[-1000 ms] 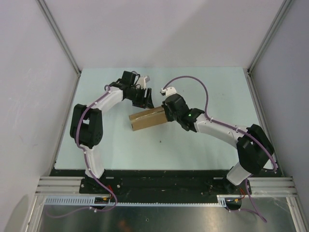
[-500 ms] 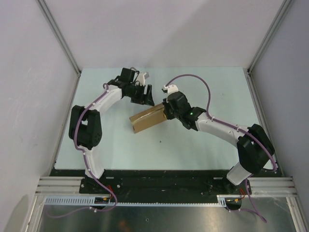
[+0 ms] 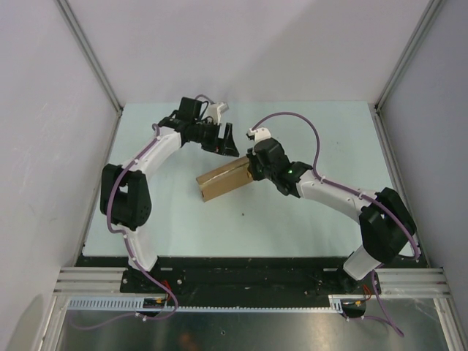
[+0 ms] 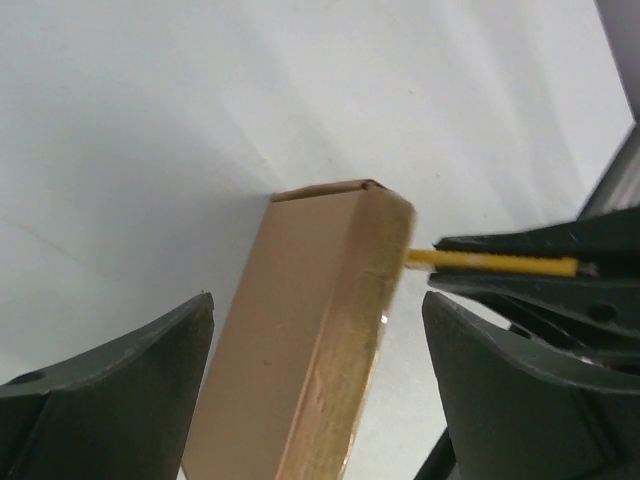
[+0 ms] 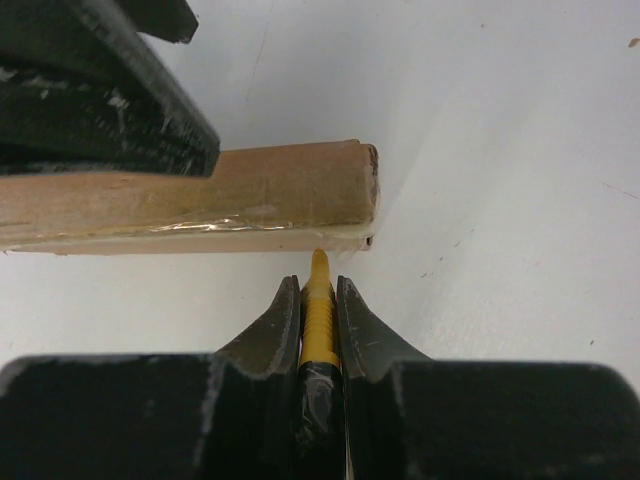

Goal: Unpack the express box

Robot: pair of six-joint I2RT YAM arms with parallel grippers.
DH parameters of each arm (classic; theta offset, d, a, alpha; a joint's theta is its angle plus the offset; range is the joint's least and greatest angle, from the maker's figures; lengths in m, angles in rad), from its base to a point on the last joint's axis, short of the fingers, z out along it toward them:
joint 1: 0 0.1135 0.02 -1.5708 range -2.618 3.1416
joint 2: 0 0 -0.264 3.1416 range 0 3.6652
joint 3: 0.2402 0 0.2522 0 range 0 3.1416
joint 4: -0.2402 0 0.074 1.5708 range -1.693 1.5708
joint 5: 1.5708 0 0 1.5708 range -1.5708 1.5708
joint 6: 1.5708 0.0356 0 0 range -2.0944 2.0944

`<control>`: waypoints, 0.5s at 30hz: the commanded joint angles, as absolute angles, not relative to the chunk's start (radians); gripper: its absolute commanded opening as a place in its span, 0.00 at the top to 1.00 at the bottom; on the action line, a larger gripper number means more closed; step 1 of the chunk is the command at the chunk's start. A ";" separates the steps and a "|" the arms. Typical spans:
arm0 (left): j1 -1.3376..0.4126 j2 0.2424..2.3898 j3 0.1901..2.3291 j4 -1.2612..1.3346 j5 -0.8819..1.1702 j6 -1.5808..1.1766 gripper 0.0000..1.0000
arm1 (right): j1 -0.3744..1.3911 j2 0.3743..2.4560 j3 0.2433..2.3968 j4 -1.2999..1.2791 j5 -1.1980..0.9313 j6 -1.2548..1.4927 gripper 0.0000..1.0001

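The express box (image 3: 223, 180), plain brown cardboard with clear tape along its seam, stands on its narrow side mid-table. My left gripper (image 3: 226, 143) hovers at its far side, open. In the left wrist view the box (image 4: 305, 340) runs between the spread fingers (image 4: 110, 395) of the left gripper (image 4: 318, 300) without touching them. My right gripper (image 3: 255, 170) is at the box's right end, shut on a yellow utility knife (image 5: 319, 318). The right gripper (image 5: 318, 285) points the knife's tip at the taped edge of the box (image 5: 200, 190). The knife (image 4: 490, 263) also shows in the left wrist view.
The pale table (image 3: 307, 219) is bounded by grey walls and metal frame posts (image 3: 395, 73). The left gripper's black finger (image 5: 100, 95) hangs over the box's far side in the right wrist view. A small dark speck (image 3: 243, 214) lies in front of the box.
My left gripper has opened wider and risen. The box has turned slightly. The right gripper stays shut on the knife at the box's end.
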State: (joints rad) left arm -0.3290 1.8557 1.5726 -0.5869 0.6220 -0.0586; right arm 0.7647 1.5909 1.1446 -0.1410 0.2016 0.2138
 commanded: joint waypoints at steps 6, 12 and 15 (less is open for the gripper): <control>-0.380 1.786 1.499 -0.575 0.697 0.115 0.09 | 0.738 1.559 1.149 -0.117 0.193 0.264 1.00; -0.443 1.796 1.493 -0.574 0.540 0.115 0.18 | 0.721 1.545 1.149 -0.127 0.169 0.291 1.00; -0.475 1.795 1.497 -0.571 0.465 0.124 0.20 | 0.701 1.516 1.147 -0.150 0.153 0.311 1.00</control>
State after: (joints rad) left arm -0.4412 1.8332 1.4883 -0.5888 0.5678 0.0502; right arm 0.7235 1.5894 1.1446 -0.1471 0.1730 0.2726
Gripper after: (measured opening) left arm 0.819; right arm 0.150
